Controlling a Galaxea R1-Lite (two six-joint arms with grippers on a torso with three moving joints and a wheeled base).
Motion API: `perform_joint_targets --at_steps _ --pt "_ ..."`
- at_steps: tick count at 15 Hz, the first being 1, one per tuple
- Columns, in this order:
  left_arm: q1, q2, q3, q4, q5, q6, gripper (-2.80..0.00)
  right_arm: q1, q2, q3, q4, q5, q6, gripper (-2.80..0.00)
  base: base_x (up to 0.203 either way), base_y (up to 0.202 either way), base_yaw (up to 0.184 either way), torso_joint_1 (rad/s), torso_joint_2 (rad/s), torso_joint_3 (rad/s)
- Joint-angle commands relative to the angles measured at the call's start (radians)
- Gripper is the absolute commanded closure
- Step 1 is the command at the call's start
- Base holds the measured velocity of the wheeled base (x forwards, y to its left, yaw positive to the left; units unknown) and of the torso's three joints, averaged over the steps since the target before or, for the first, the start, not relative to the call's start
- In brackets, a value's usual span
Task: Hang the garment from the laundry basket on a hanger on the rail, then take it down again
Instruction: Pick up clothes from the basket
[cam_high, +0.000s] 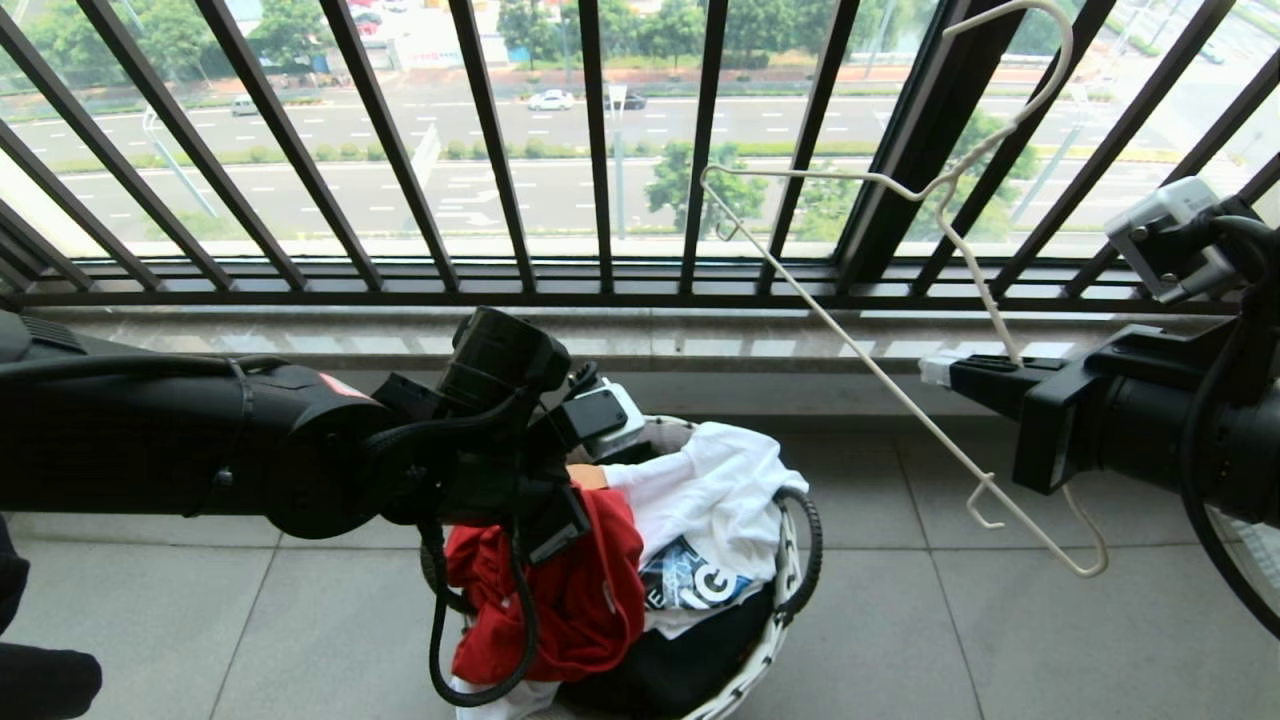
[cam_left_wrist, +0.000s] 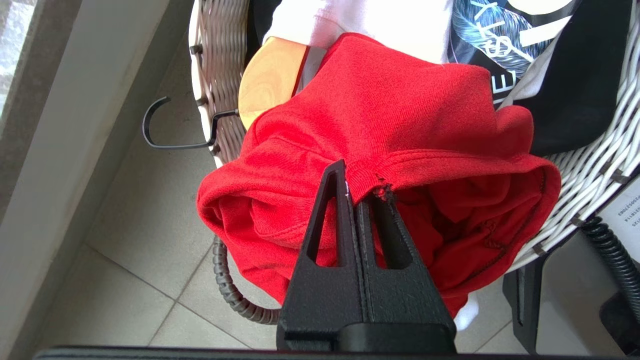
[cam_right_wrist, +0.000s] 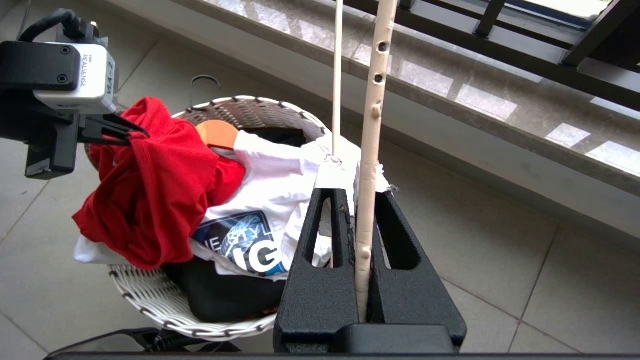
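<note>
On a grey tiled balcony floor below black railing bars, the laundry basket holds a white garment and a black one. The left pincer is clamped on the red garment's collar above the basket, while the right pincer grips the cream hanger off to the right

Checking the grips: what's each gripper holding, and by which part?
Left gripper pinches the red T-shirt at its collar hem; right gripper clamps the cream hanger on one arm.
</note>
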Motion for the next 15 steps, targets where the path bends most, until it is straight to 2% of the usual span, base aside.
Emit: perform_joint_targets --at_steps 1,3,5,6,9,15 --pt "0.020 -0.109 0.080 -0.002 0.003 -0.098 0.00 0.001 0.005 0.000 -0.002 0.002 0.000 0.00 0.000 0.000 0.000 0.000 0.00 0.000" --pt "0.040 -0.180 0.153 -0.005 0.001 -0.167 0.00 0.001 0.021 0.001 -0.003 0.002 0.000 0.00 0.000 0.000 0.000 0.000 0.00 0.000" --pt "0.083 -0.241 0.220 -0.005 -0.045 -0.190 0.00 0.001 0.039 0.000 -0.003 0.002 0.000 0.00 0.000 0.000 0.000 0.000 0.00 0.000" --pt "0.109 -0.243 0.221 -0.007 -0.073 -0.196 0.00 0.001 0.055 -0.001 -0.003 0.002 0.001 0.00 0.000 0.000 0.000 0.000 0.00 0.000" --pt "0.169 -0.266 0.216 -0.023 -0.095 -0.191 0.00 0.000 0.087 0.006 -0.045 -0.001 0.001 0.00 0.000 0.000 0.000 0.000 0.00 0.000" --pt "0.178 -0.247 0.215 -0.024 -0.096 -0.189 0.00 -0.006 0.097 0.011 -0.060 -0.001 0.000 0.00 0.000 0.000 0.000 0.000 0.00 0.000"
